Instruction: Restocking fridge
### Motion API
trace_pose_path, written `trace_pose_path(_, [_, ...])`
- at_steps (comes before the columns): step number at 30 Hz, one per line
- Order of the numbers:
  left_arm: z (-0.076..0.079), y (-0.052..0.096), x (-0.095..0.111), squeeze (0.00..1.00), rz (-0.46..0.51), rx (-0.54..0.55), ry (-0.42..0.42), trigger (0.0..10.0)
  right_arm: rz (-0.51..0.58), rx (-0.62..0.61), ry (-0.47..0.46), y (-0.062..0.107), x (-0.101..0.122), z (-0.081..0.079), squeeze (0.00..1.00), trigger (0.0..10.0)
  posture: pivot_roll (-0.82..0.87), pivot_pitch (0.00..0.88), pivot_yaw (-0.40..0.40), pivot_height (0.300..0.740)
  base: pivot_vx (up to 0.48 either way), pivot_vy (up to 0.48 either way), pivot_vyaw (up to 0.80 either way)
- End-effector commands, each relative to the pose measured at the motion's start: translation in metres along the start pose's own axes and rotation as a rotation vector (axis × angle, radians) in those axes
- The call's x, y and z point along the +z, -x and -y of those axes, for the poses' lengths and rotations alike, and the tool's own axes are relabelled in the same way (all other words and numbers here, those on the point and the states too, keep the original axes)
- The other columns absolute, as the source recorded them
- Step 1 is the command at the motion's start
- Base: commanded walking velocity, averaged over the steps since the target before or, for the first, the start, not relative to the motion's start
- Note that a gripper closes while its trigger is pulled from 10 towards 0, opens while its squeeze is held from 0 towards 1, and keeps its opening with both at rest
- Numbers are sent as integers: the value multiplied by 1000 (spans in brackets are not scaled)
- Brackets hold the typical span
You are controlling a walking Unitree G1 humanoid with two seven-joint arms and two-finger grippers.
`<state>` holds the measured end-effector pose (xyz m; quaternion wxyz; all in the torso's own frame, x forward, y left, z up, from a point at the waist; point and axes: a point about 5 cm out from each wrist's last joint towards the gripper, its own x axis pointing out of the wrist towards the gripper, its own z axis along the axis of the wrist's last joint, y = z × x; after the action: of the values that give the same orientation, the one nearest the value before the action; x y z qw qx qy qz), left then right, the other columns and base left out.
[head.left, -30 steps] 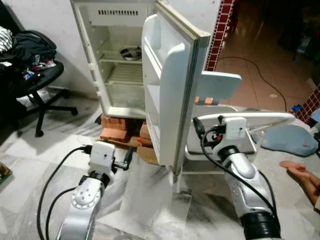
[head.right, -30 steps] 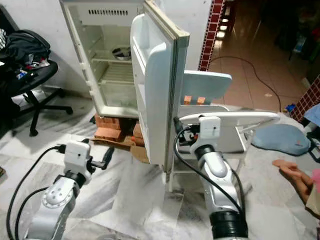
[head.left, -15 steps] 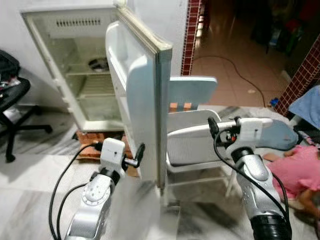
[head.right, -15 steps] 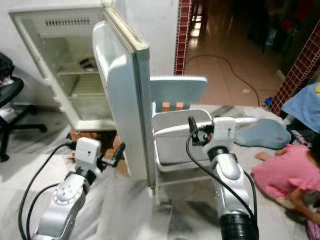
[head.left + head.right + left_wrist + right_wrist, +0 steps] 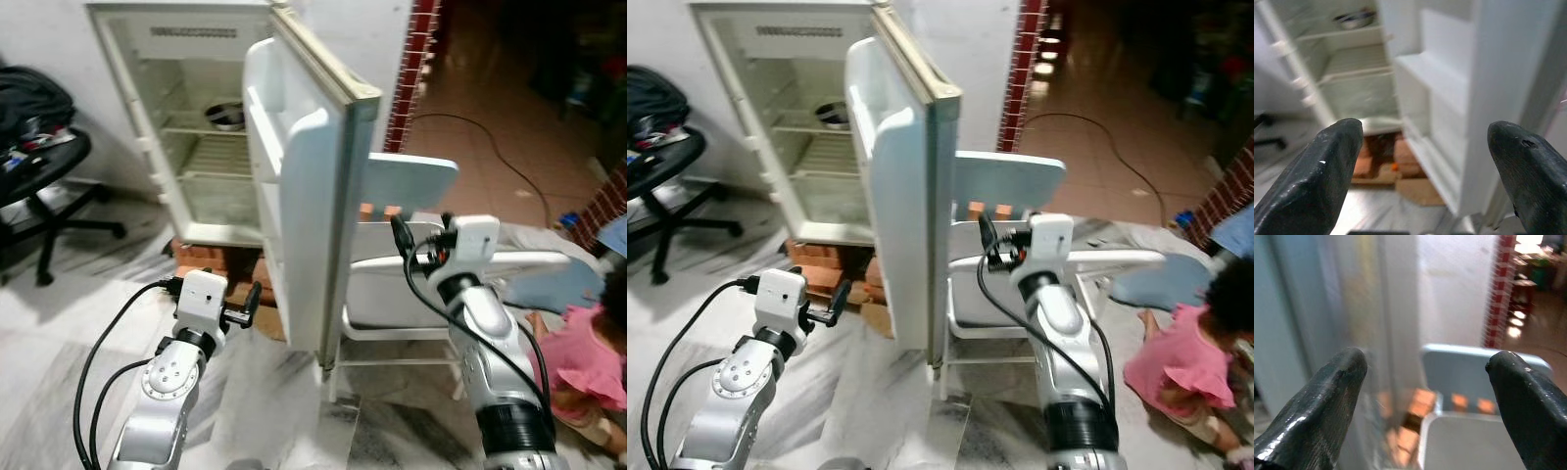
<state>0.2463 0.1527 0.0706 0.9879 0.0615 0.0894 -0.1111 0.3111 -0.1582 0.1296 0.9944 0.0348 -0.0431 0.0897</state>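
Left claw [image 5: 1422,161] and right claw [image 5: 1425,401] both spread empty, facing the open fridge [image 5: 211,127]

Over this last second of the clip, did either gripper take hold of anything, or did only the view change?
Neither took hold of anything, though both moved; the scene shifts whole. The left gripper stays open and empty beside the white fridge's open door; the right gripper stays raised behind that door, above the pale plastic chair. The metal bowl remains on its shelf. A person in pink sits on the floor at right.
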Motion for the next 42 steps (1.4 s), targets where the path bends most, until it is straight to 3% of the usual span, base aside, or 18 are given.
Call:
trace_pose_path(1, [-4, 2, -2, 0, -17, 22, -12, 10000, -3, 4, -10, -2, -1, -4, 0, 10000, 85, 0, 1, 740, 0, 0, 794])
trace_pose_path(8, [1, 4, -6, 0, -33, 15, -14, 10000, 4, 0, -12, -5, 0, -9, 0, 10000, 85, 0, -11, 740, 0, 0, 413])
trace_pose_path(14, [5, 1, -5, 0, -37, 0, -6, 10000, 21, 21, -44, -18, 5, -17, 0, 10000, 87, 0, -8, 740, 0, 0, 0])
trace_pose_path(21, [8, -1, -2, 0, -34, -8, -11, 10000, 71, 113, -85, -50, 23, -52, 0, 10000, 111, 0, -18, 740, 0, 0, 0])
trace_pose_path(22, [7, 0, -2, 0, -32, -2, -12, 10000, 78, 163, -143, -57, 29, -67, 0, 10000, 121, 0, -27, 740, 0, 0, 0])
trace_pose_path(24, [6, 1, -2, 0, -32, 1, -12, 10000, 80, 189, -172, -60, 32, -74, 0, 10000, 123, 0, -29, 740, 0, 0, 0])
trace_pose_path(26, [5, 2, -3, 0, -34, 4, -11, 10000, 67, 293, -312, -64, 38, -97, 0, 10000, 128, 0, -36, 740, 0, 0, 0])
trace_pose_path(27, [5, 2, -3, 0, -34, 4, -11, 10000, 67, 293, -312, -64, 38, -97, 0, 10000, 128, 0, -36, 740, 0, 0, 0])
trace_pose_path(29, [6, 2, -3, 0, -31, 4, -12, 10000, 50, 483, -483, -60, 46, -132, 0, 10000, 135, 0, -43, 740, 0, 0, 0])
trace_pose_path(32, [7, 1, -2, 0, -22, -2, -16, 10000, 6, 801, -722, -39, 61, -177, 0, 10000, 140, 0, -46, 740, 0, 0, 0])
trace_pose_path(34, [7, 1, -1, 0, -17, -7, -19, 10000, -21, 1017, -768, -17, 66, -194, 0, 10000, 144, 0, -45, 740, 0, 0, 0])
trace_pose_path(35, [7, 1, -1, 0, -17, -7, -19, 10000, -21, 1017, -768, -17, 66, -194, 0, 10000, 144, 0, -45, 740, 0, 0, 0])
trace_pose_path(36, [7, 1, 0, 0, -14, -11, -21, 10000, -49, 1114, -748, -4, 63, -197, 0, 10000, 144, 0, -44, 740, 0, 0, 0])
trace_pose_path(39, [6, 1, 0, 0, -13, -13, -22, 10000, -80, 1103, -708, -2, 55, -191, 0, 10000, 142, 0, -40, 740, 0, 0, 0])
trace_pose_path(42, [4, 2, -1, 0, -13, -14, -23, 10000, -137, 826, -571, -11, 22, -152, 0, 10000, 136, 0, -34, 740, 0, 0, 0])
